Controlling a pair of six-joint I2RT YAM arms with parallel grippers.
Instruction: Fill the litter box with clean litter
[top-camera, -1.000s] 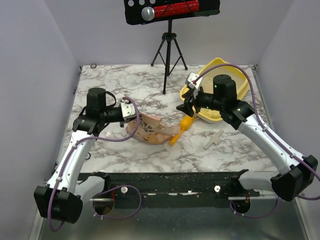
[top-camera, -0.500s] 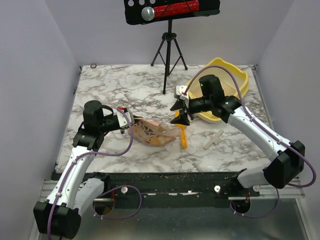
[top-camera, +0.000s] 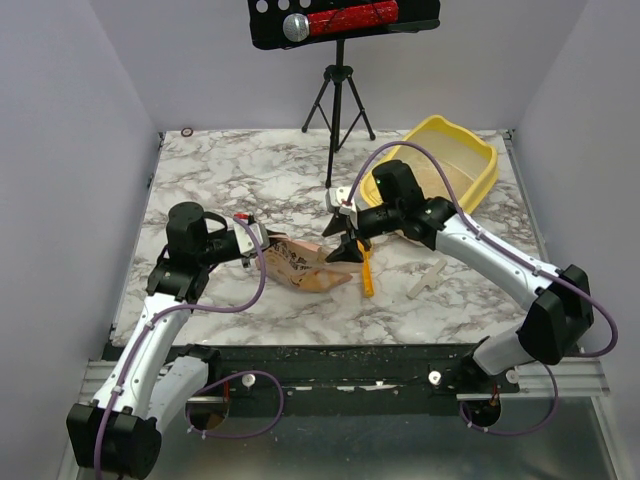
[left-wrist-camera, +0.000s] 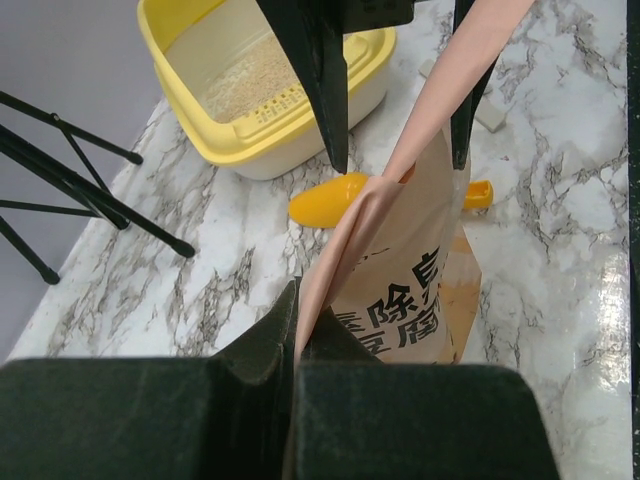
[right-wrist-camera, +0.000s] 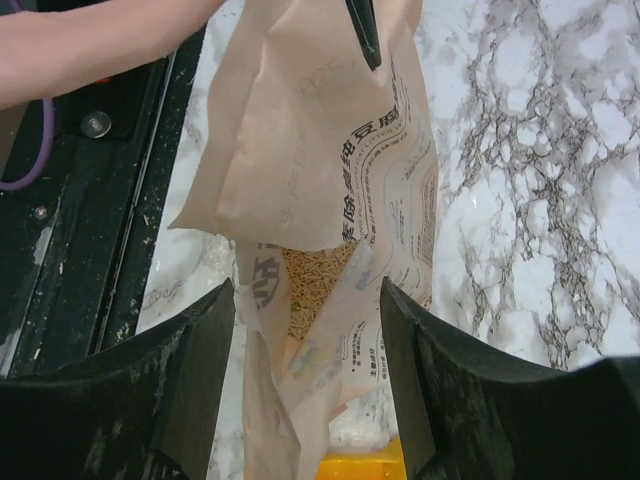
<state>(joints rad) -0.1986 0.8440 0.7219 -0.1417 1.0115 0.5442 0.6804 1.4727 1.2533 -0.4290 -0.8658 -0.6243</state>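
Top external, litter box angled far-right, left claw pinching bag, right claw spread

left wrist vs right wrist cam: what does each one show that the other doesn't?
Left wrist only: litter box holding some litter, tripod legs, left tool shut on the paper bag by its edge. Right wrist only: granules inside the bag's opening. Both: the bag, black rail, yellow scoop, marble table, right tool open, fingers either side of the bag.

High rear camera looking down, wrist cameras close, all sharing paper bag
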